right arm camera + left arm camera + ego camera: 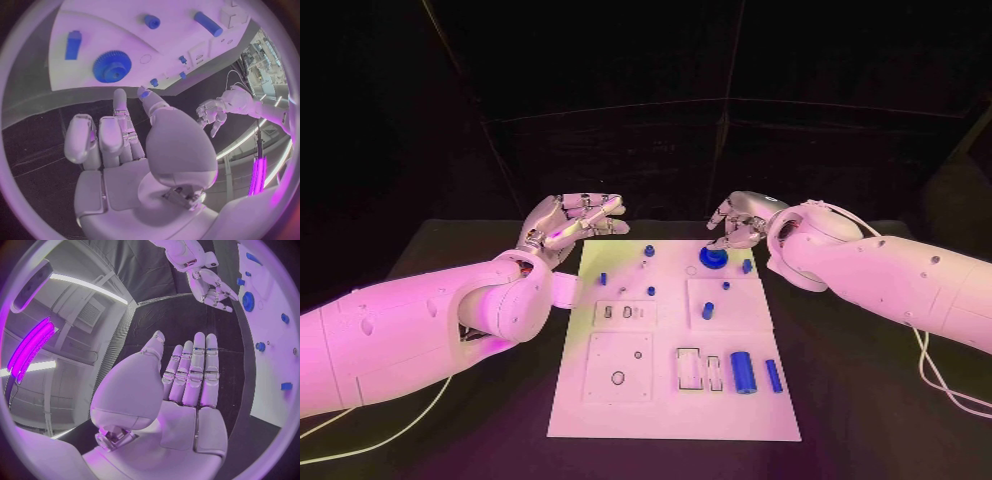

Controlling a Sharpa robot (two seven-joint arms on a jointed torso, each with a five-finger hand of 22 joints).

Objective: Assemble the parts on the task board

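Observation:
The white task board (pixel 661 410) lies lengthwise in the middle of the table. A blue gear (pixel 713 258) sits near its far edge, with small blue pegs (pixel 649 250) around it. Close to the near right corner lie a thick blue cylinder (pixel 743 372) and a thin blue pin (pixel 773 375). My left hand (pixel 567 225) hovers off the board's far left corner; its fingers (pixel 200 365) are straight and it holds nothing. Just beyond the gear, my right hand (pixel 740 220) is over the far edge; its fingers (pixel 122 130) are loosely bent and hold nothing. The gear (pixel 112 66) lies just ahead of them.
White raised blocks (pixel 723 303) and recessed slots (pixel 689 368) cover the board's middle and near part. A cable (pixel 935 375) trails from my right arm across the black table at the right. Dark table surface surrounds the board on all sides.

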